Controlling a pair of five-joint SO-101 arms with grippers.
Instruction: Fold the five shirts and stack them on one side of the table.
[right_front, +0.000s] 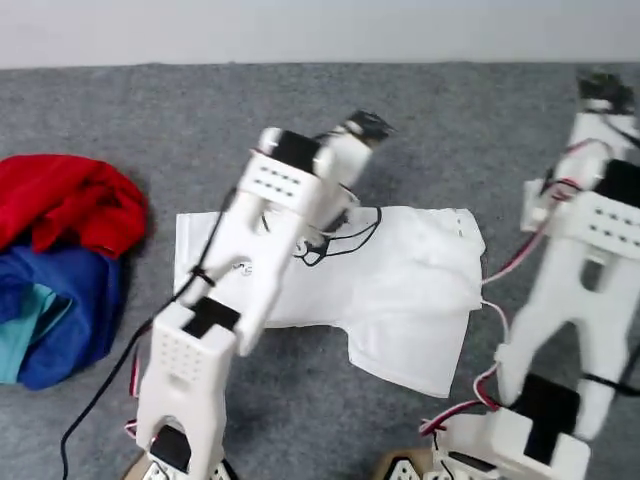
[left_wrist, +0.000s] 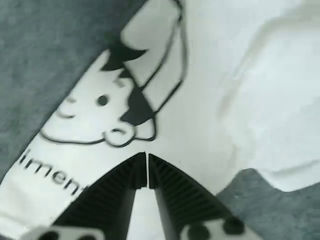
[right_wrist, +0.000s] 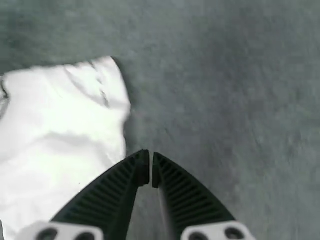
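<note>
A white shirt (right_front: 400, 280) with a black cartoon print lies spread and rumpled in the middle of the grey table. The left arm (right_front: 270, 220) stretches over its left half. My left gripper (left_wrist: 146, 159) is shut, hovering just above the print (left_wrist: 130, 107) with nothing between its fingers. The right arm (right_front: 590, 250) stands at the table's right side. My right gripper (right_wrist: 150, 162) is shut as well, over bare table just off the white shirt's edge (right_wrist: 117, 100). A heap at the far left holds a red shirt (right_front: 65, 200), a blue shirt (right_front: 75, 300) and a teal one (right_front: 25, 325).
The grey felt table (right_front: 480, 130) is bare behind the white shirt and between it and the heap. A black cable (right_front: 100, 390) runs along the left arm's base. Red and white wires (right_front: 510, 260) hang from the right arm next to the shirt's right edge.
</note>
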